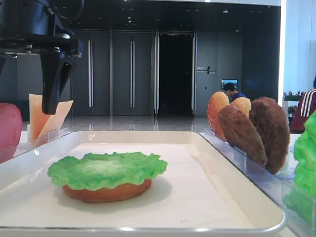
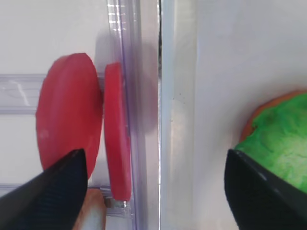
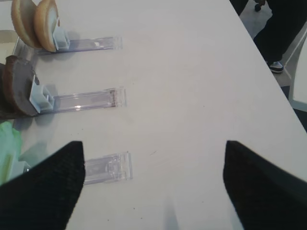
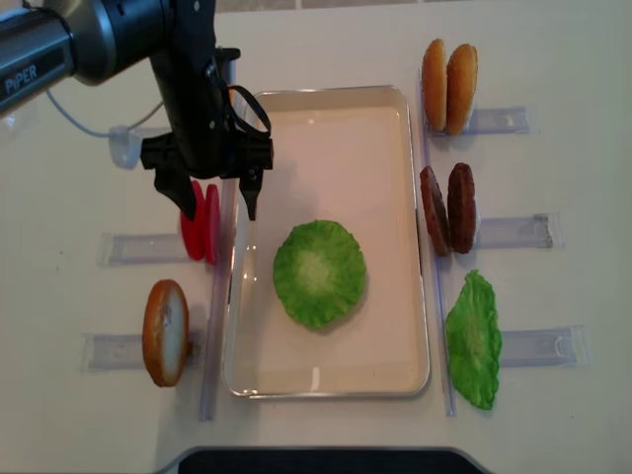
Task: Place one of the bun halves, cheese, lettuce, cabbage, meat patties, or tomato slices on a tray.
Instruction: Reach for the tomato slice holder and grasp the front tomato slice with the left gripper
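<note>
Left gripper (image 4: 216, 200) held wide open above the two flat round red-pink tomato slices (image 4: 198, 223), nothing grasped.

The slices are stood on edge in a clear plastic holder (image 4: 138, 247) just outside the left rim of the large shallow white rectangular tray (image 4: 333, 370). Inside the tray, a ruffled bright green lettuce leaf (image 4: 319, 273) is laid on a golden-orange bun half (image 1: 106, 192). Right gripper (image 3: 153, 184) is seen spread open over the bare white table (image 3: 192, 86), empty.
</note>
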Controlling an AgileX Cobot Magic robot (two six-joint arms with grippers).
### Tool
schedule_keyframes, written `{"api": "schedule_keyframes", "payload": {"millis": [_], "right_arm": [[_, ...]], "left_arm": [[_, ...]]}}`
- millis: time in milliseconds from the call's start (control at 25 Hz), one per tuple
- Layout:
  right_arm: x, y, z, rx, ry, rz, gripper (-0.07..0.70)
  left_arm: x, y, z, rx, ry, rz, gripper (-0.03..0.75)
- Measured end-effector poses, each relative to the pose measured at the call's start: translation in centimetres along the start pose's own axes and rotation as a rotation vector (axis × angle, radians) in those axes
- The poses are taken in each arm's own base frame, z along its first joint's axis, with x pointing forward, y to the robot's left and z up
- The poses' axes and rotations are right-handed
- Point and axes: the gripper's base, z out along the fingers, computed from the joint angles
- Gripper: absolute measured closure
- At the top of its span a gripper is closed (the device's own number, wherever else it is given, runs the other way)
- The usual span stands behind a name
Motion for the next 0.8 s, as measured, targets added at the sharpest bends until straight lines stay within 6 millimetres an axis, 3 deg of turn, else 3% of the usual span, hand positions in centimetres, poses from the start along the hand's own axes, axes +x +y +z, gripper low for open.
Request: {"api": "schedule_keyframes", "payload": {"millis": [360,440,480,800], "right_arm": [[0.0,0.0,0.0,0.000,0.000,0.000,0.044],[0.0,0.0,0.0,0.000,0.000,0.000,0.044],[0.0,0.0,0.0,0.000,0.000,0.000,0.044],[0.0,0.0,0.0,0.000,0.000,0.000,0.044]], "left_arm": [[-0.3,0.0,0.9,-0.030,0.011,0.010,0.037],[-0.4,0.1,0.9,-0.039,0.007,0.014,0.118],[-0.4,0.1,0.9,-0.039,0.007,0.014,0.118],[-0.5,0.1,1.3,-0.054,0.012,0.030,0.481]]}}
